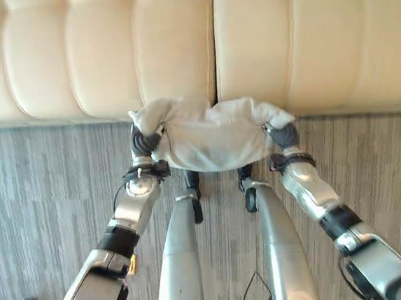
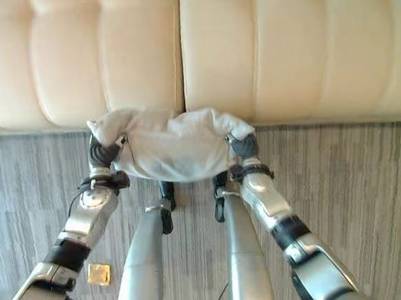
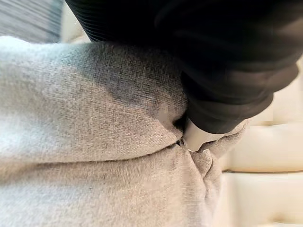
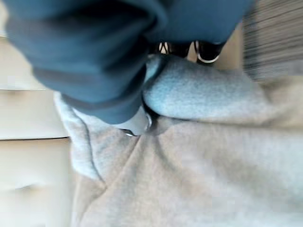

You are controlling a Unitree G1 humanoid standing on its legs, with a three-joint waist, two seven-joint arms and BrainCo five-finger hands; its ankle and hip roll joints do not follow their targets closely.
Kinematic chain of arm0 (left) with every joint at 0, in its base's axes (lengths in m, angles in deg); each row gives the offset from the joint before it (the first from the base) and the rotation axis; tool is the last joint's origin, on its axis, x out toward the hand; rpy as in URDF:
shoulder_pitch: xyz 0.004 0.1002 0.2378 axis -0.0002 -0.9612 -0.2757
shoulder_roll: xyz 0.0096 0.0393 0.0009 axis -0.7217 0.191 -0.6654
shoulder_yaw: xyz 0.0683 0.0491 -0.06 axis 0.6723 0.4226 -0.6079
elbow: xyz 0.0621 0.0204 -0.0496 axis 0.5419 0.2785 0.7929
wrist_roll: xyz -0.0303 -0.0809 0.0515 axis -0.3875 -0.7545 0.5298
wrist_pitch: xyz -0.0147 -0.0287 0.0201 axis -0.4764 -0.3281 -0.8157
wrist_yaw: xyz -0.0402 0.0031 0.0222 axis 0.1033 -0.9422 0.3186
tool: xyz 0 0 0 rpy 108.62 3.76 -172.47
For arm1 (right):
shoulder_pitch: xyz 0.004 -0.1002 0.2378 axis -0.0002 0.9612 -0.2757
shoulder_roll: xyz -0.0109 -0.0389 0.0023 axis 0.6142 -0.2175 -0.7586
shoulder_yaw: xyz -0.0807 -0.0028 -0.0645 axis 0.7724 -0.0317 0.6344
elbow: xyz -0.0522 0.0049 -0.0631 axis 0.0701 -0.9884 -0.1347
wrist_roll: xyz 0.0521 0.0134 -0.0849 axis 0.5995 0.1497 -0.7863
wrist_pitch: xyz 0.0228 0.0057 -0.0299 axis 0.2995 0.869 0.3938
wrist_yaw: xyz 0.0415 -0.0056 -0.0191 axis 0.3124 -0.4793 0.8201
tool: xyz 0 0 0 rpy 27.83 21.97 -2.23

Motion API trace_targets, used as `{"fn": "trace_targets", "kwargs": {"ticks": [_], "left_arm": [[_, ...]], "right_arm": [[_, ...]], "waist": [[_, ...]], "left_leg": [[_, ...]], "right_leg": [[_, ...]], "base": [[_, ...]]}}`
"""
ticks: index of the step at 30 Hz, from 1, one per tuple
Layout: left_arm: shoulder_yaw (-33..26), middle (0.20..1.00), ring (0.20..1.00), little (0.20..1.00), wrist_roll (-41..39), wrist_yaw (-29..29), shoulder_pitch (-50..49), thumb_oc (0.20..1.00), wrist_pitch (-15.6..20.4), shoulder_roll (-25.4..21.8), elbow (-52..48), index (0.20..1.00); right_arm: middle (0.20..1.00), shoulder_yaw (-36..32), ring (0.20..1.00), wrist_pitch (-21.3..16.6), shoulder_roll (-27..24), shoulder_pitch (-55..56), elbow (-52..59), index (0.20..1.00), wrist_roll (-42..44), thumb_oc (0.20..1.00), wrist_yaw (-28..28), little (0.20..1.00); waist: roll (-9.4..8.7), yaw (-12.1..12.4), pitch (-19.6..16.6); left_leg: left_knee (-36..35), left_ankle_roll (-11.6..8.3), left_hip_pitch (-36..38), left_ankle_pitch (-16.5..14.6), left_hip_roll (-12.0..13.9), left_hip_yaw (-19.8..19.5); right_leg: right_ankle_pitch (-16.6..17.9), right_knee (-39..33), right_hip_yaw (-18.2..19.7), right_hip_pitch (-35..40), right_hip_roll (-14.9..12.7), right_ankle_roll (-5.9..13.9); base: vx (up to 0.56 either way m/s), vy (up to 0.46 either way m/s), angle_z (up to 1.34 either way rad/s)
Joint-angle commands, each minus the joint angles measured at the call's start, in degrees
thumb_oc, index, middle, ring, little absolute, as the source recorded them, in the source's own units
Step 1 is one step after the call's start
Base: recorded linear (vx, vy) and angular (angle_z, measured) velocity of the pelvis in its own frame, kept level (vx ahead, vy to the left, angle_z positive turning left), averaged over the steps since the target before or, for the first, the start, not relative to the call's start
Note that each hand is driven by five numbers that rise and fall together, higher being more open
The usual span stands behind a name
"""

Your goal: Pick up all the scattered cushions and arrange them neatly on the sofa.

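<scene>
At the front edge of the cream sofa [image 1: 177,47], over the grey carpet [image 1: 42,185], the left hand [image 1: 144,142] has its fingers dug into one end of a pale grey cushion [image 1: 210,138], clamping the fabric. The cushion hangs between both hands, just before the seat. The right hand [image 1: 281,134] pinches the other end likewise.

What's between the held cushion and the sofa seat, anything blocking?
Nothing visible. The left hand and right hand grip the grey cushion at its two ends, right at the front edge of the cream sofa. The seat stretch behind the cushion looks bare.
</scene>
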Motion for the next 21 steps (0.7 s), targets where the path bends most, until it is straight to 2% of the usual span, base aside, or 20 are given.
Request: {"fn": "trace_targets", "kwargs": {"ticks": [1,3,4,6,10,13,17,21], "left_arm": [[0.9,0.2,0.2,0.2,3.1,6.1,1.3,0.2,5.3,2.5,-7.4,0.2],[-1.3,0.2,0.2,0.2,5.4,9.9,-10.2,0.2,4.9,-0.2,-13.5,0.2],[-1.3,0.2,0.2,0.2,5.4,9.9,-10.3,0.2,4.8,-0.2,-13.6,0.2],[-2.3,0.2,0.2,0.2,5.9,11.6,-15.1,0.2,4.7,-1.7,-16.6,0.2],[-4.3,0.2,0.2,0.2,6.4,14.6,-21.6,0.2,4.0,-3.9,-21.4,0.2],[-5.5,0.2,0.2,0.2,6.8,15.2,-25.0,0.2,3.6,-4.3,-24.4,0.2],[-5.9,0.2,0.2,0.2,6.7,14.8,-25.7,0.2,3.3,-3.6,-25.2,0.2],[-5.3,0.2,0.2,0.2,7.1,15.2,-25.9,0.2,2.9,-3.0,-25.2,0.2]], "right_arm": [[0.2,1.2,0.2,-4.9,3.8,-2.3,10.1,0.2,-4.8,0.2,6.7,0.2],[0.2,-2.0,0.2,-5.2,-0.4,7.5,20.0,0.2,-8.7,0.2,10.0,0.2],[0.2,-2.0,0.2,-5.1,-0.3,7.6,20.1,0.2,-8.7,0.2,10.0,0.2],[0.2,-3.9,0.2,-5.1,-2.8,10.6,25.2,0.2,-11.2,0.2,11.2,0.2],[0.2,-5.8,0.2,-4.3,-6.2,15.3,31.7,0.2,-14.4,0.2,13.5,0.2],[0.2,-7.2,0.2,-4.0,-6.9,18.9,34.7,0.2,-14.7,0.2,14.6,0.2],[0.2,-7.8,0.2,-3.9,-6.7,21.0,34.8,0.2,-14.4,0.2,14.7,0.2],[0.2,-8.8,0.2,-3.7,-7.2,22.8,34.2,0.2,-15.2,0.2,14.2,0.2]], "waist": [[-0.73,-2.6,-1.6],[-1.53,-3.2,-4.0],[-1.61,-3.2,-4.0],[-1.69,-3.2,-5.8],[-1.51,-3.6,-10.1],[-1.01,-3.8,-13.8],[-0.87,-4.0,-14.8],[-1.14,-4.2,-14.4]], "left_leg": [[-2.1,-1.34,8.8,-6.7,0.5,0.5],[-11.8,-1.73,23.9,-5.1,0.9,1.1],[-12.2,-1.72,24.1,-4.7,0.8,1.1],[-16.8,-2.2,31.0,-3.7,1.2,1.8],[-23.3,-2.45,40.5,-1.8,0.9,3.5],[-27.1,-2.72,46.2,-1.0,1.3,4.3],[-27.4,-3.14,48.3,-0.4,2.1,3.9],[-22.4,-4.33,47.1,0.3,3.7,3.7]], "right_leg": [[0.8,-9.2,2.5,7.2,-1.4,7.26],[2.0,-17.7,1.4,22.2,-1.3,8.41],[2.3,-18.1,1.4,22.4,-1.4,8.41],[2.7,-21.9,1.2,29.3,-0.7,8.98],[2.9,-27.5,0.9,38.4,0.5,9.16],[2.3,-29.9,0.6,43.5,1.3,9.03],[1.3,-30.1,0.4,45.9,2.0,8.48],[-0.7,-29.5,0.2,47.8,3.1,6.89]], "base": [[0.25,0.024,-0.08],[0.32,0.005,-0.19],[0.24,-0.002,-0.2],[0.19,0.001,-0.11],[0.23,0.002,-0.15],[0.21,-0.028,-0.07],[0.14,-0.07,0.0],[0.06,-0.126,0.05]]}}
